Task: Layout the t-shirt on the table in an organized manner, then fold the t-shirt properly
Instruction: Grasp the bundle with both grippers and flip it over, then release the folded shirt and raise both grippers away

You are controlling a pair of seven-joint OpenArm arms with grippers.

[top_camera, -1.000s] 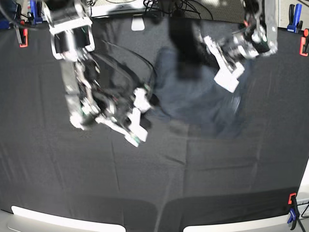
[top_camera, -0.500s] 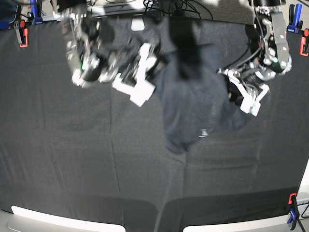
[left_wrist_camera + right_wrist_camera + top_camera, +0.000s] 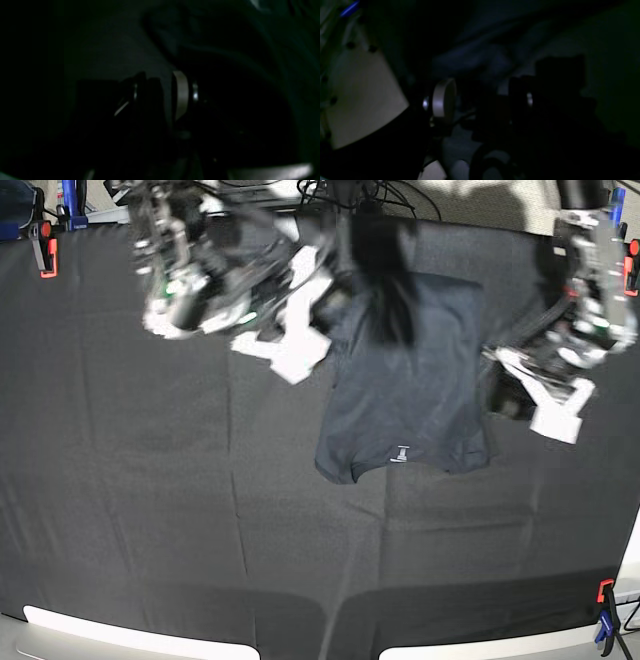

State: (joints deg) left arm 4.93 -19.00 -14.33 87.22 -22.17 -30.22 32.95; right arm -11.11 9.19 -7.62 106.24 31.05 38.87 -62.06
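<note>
Bench (image 3: 150, 510) lies bare in front & left of the shirt (image 3: 405, 395); both arms crowd the shirt's far corners, clamps (image 3: 606, 605) at edges.

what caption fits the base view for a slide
Two arms flank the dark t-shirt spread on the black table.

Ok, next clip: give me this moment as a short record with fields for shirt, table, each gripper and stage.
shirt: t-shirt lies fairly flat, white label at the near edge, hem toward the far side
table: black cloth, clamps at the corners
left gripper: just off the shirt's edge on the base view's right; grip unclear
right gripper: at the shirt's other edge, blurred; grip unclear
wrist views: too dark to settle either grip
stage: laying out, no fold made yet
</note>
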